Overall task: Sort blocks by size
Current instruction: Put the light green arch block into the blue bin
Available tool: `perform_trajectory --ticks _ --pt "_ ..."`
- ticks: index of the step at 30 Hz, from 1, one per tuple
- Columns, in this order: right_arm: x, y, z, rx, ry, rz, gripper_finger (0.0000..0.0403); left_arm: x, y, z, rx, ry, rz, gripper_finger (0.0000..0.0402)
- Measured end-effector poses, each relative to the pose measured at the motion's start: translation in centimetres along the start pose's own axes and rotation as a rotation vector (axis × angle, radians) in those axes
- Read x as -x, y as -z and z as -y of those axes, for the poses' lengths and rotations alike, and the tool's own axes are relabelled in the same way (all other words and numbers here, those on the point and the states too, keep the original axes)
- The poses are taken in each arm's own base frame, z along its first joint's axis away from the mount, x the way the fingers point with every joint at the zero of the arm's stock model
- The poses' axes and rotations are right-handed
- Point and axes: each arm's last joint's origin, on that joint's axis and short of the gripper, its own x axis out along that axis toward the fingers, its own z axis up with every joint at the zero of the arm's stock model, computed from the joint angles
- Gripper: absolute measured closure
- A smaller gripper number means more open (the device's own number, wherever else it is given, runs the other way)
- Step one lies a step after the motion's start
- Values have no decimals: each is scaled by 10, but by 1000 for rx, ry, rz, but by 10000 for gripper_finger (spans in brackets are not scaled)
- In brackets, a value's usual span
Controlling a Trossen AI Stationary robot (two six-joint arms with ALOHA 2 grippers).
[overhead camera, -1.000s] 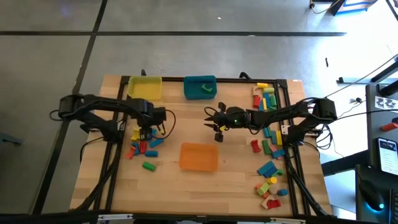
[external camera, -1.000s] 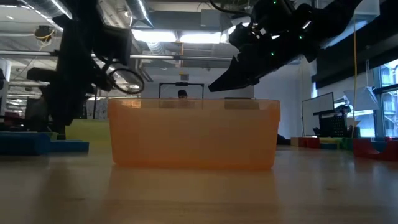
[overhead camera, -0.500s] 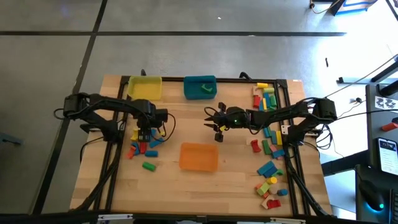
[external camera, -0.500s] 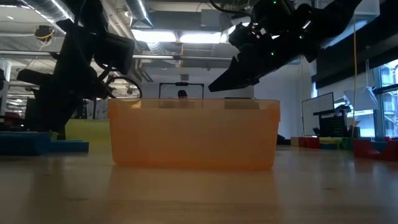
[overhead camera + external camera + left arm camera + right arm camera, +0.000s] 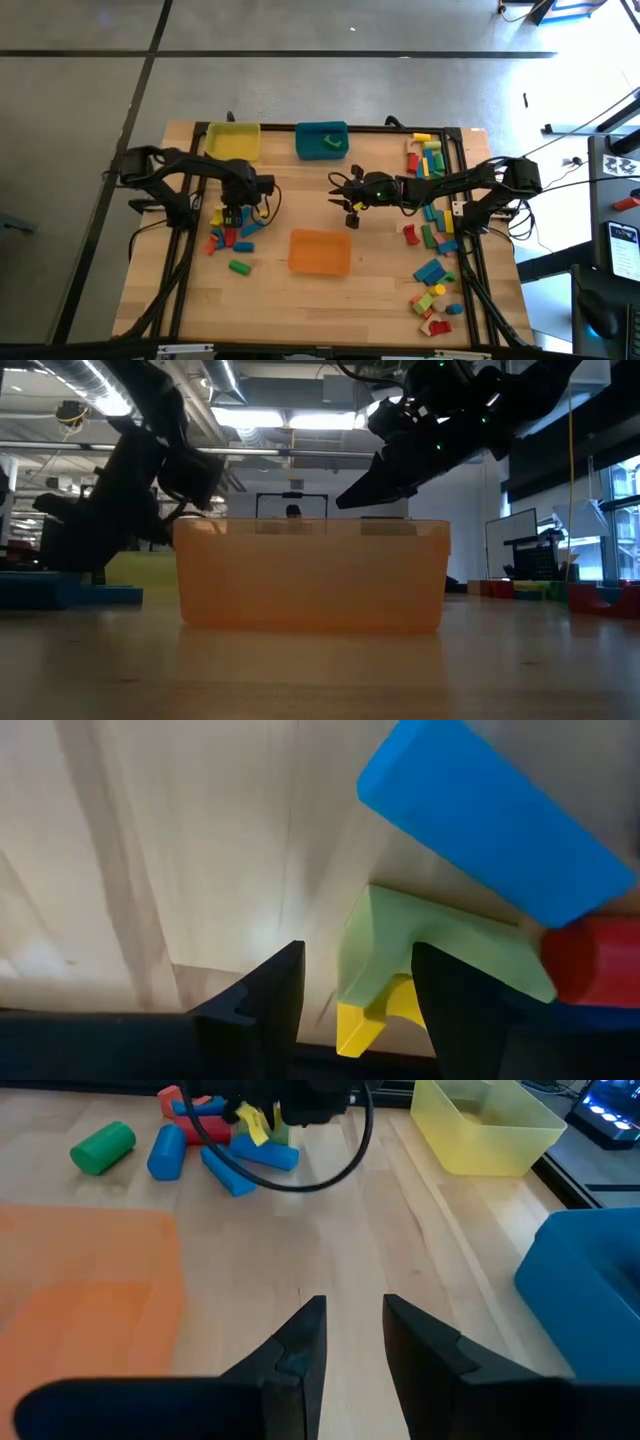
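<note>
— Orange bin (image 5: pixel 320 251) as the landmark: where are the blocks (image 5: pixel 232 235)?
— One pile lies on the counter (image 5: pixel 270 290) to its left, below the yellow bin (image 5: pixel 233 141). Another runs along the counter's right edge.
— And the left tool (image 5: pixel 232 215)?
— Down on the left pile, fingers parted around a green block (image 5: pixel 420 945) with a yellow one beneath; I cannot tell whether it grips.
— The right tool (image 5: pixel 350 205)?
— Above the orange bin, near the teal bin (image 5: pixel 322 140), narrowly parted, holding nothing.
</note>
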Motion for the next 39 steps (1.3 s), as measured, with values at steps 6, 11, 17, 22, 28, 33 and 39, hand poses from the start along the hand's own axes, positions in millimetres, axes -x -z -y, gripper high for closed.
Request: perform_trajectory --ticks 6,11,17,22,28,33,39 --pt "0 0 0 0 0 1 304 -7 -4 1 -14 23 -53 232" --pt "0 0 0 0 0 1 304 -7 -4 1 -14 31 -53 271" --pt "0 0 0 0 0 1 304 -7 -4 2 -21 46 -56 346" --pt "0 0 0 0 0 1 304 -2 -5 1 -55 54 -53 368" --pt "0 0 0 0 1 1 304 10 -8 -1 -43 34 -10 363" --pt "0 1 0 1 -1 -15 304 34 -5 -4 -32 -25 90 368" --pt "7 -3 2 2 38 -20 304 69 7 -8 -8 -86 254 362"
